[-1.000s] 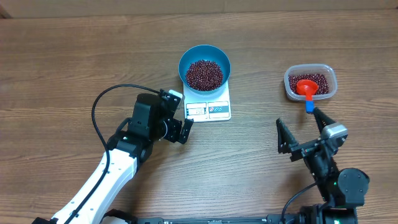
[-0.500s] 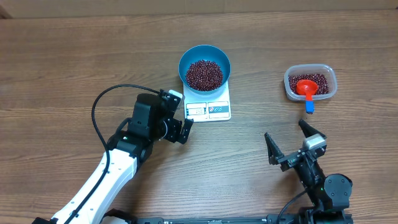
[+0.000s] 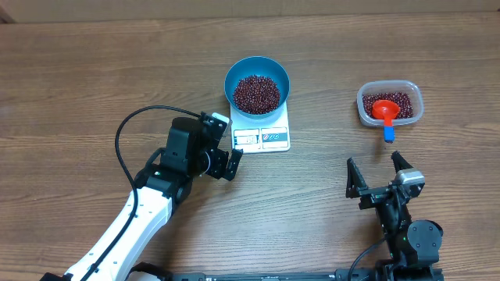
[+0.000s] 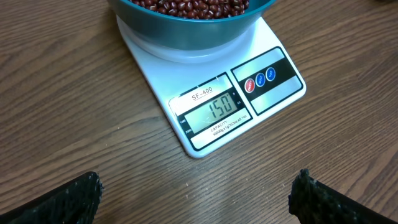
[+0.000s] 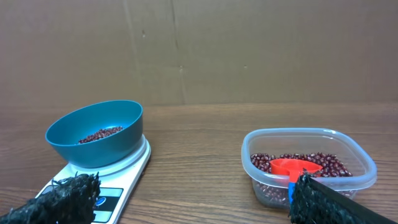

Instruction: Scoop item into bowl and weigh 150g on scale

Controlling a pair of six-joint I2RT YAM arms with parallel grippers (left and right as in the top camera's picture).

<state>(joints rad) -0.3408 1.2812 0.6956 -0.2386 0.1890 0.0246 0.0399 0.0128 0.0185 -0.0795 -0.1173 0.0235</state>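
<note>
Just beyond spread left hand (image 3: 224,142): scale (image 3: 262,138), bowl (image 3: 232,76) of beans (image 3: 257,92) on top

The top edge cuts off the bowl (image 4: 186,31), and fine print on the scale (image 4: 163,81) seems illegible.

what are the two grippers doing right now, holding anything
Left gripper: open, holding nothing.
Right gripper: open, holding nothing.
</note>
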